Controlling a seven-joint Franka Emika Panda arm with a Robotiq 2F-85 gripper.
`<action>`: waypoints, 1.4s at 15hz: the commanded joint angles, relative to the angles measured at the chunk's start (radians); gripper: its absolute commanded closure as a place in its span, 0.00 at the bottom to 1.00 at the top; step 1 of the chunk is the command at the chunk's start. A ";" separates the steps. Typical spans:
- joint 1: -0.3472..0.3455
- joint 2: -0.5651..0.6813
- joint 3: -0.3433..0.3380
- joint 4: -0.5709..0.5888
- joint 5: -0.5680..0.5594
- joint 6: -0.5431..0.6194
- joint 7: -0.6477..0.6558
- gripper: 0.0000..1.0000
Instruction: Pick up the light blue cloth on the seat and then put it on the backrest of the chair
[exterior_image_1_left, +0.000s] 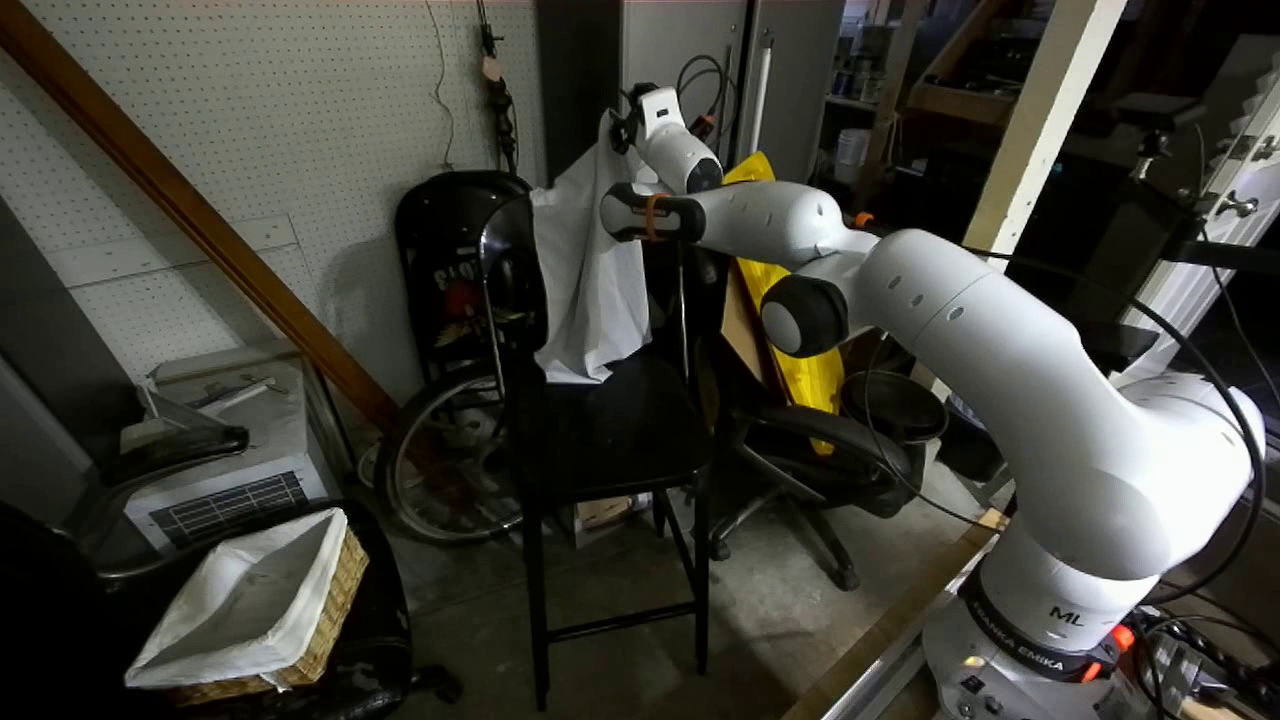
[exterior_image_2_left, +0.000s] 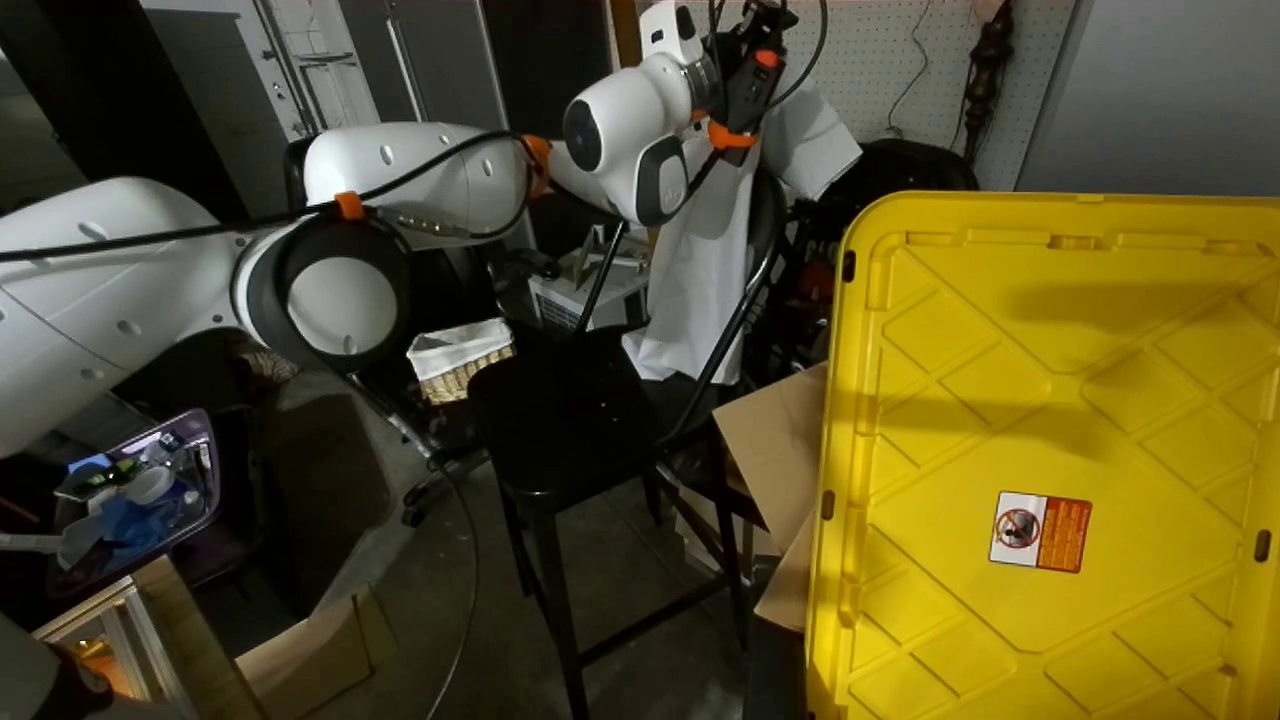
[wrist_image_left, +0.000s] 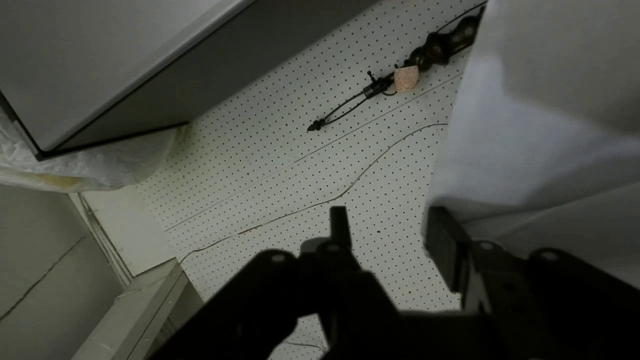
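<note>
The light blue cloth (exterior_image_1_left: 590, 270) looks pale white and hangs over the backrest (exterior_image_2_left: 768, 215) of the tall black chair (exterior_image_1_left: 537, 610). Its lower end reaches the rear of the seat (exterior_image_1_left: 620, 430). In an exterior view, part of the cloth (exterior_image_2_left: 812, 145) shows on the far side of the backrest. Its top rises in a peak to my gripper (exterior_image_1_left: 622, 128), above the backrest. In the wrist view, my gripper (wrist_image_left: 390, 217) has its fingers apart, with only pegboard between them. The cloth (wrist_image_left: 550, 125) lies beside and behind the right finger; whether it touches is unclear.
A black folding chair (exterior_image_1_left: 425, 240) and a bicycle wheel (exterior_image_1_left: 395, 480) stand behind the chair. A black office chair (exterior_image_1_left: 830, 450) and a yellow board (exterior_image_1_left: 815, 380) are beside it. A lined basket (exterior_image_1_left: 250, 600) is nearby. A large yellow lid (exterior_image_2_left: 1050, 400) fills one side.
</note>
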 joint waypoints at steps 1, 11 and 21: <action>0.004 0.012 -0.035 0.010 0.042 -0.006 -0.025 0.30; -0.016 0.021 -0.123 0.006 0.043 -0.108 -0.031 0.00; -0.107 -0.107 0.392 -0.098 -0.551 -0.369 -0.315 0.00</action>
